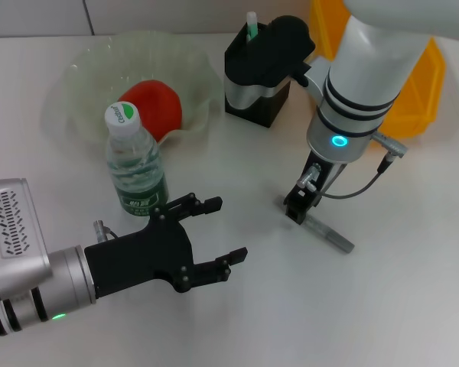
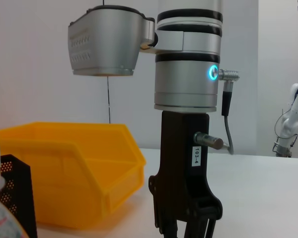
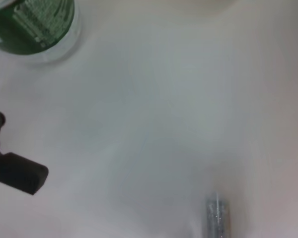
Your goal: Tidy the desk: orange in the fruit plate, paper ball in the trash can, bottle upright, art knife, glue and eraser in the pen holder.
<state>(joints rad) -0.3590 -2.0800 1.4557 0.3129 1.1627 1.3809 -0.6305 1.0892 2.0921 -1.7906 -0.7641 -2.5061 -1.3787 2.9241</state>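
The orange (image 1: 154, 107) lies in the pale green fruit plate (image 1: 92, 61) at the back left. The bottle (image 1: 135, 164) stands upright in front of the plate; it also shows in the right wrist view (image 3: 35, 25). My left gripper (image 1: 218, 233) is open and empty, low over the desk (image 1: 398, 306) just right of the bottle. My right gripper (image 1: 297, 208) points down at the far end of a grey speckled glue stick (image 1: 330, 235) that lies flat. The art knife (image 1: 252, 27) sticks out of the black pen holder (image 1: 249, 103). Paper ball and eraser are out of view.
The yellow-orange trash can (image 1: 417, 88) stands at the back right behind my right arm; it also shows in the left wrist view (image 2: 69, 168). The glue stick's end shows in the right wrist view (image 3: 216, 218).
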